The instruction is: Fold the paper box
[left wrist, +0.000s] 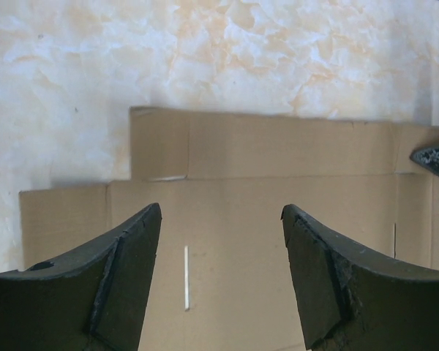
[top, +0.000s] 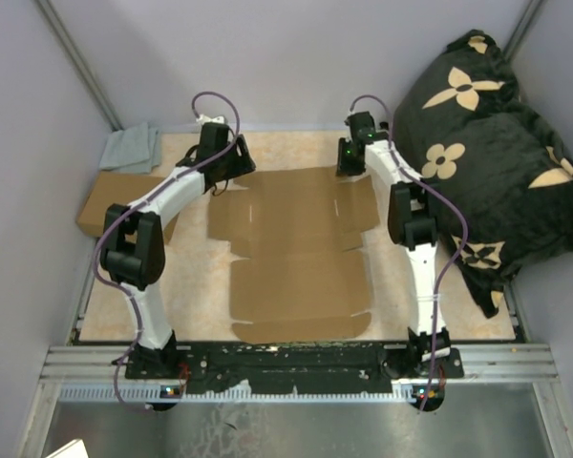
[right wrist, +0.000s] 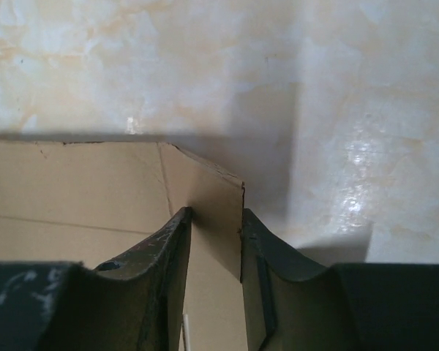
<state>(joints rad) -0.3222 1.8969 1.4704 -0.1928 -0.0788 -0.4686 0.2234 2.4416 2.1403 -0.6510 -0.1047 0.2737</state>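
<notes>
The paper box [top: 296, 258] lies as a flat brown die-cut sheet in the middle of the table. My left gripper [top: 231, 181] hovers over its far left corner, open and empty. In the left wrist view [left wrist: 221, 212] the sheet [left wrist: 263, 153] and a thin slit show between its wide-apart fingers. My right gripper [top: 349, 172] is at the sheet's far right corner. In the right wrist view [right wrist: 216, 216] the fingers are closed in on a raised corner flap [right wrist: 205, 190], which casts a shadow on the table.
A ready-made brown cardboard box [top: 105, 205] lies at the left edge with a grey cloth [top: 129, 148] behind it. A large black flowered cushion [top: 487, 143] fills the right side. The right gripper's tip shows at the edge of the left wrist view [left wrist: 435, 161].
</notes>
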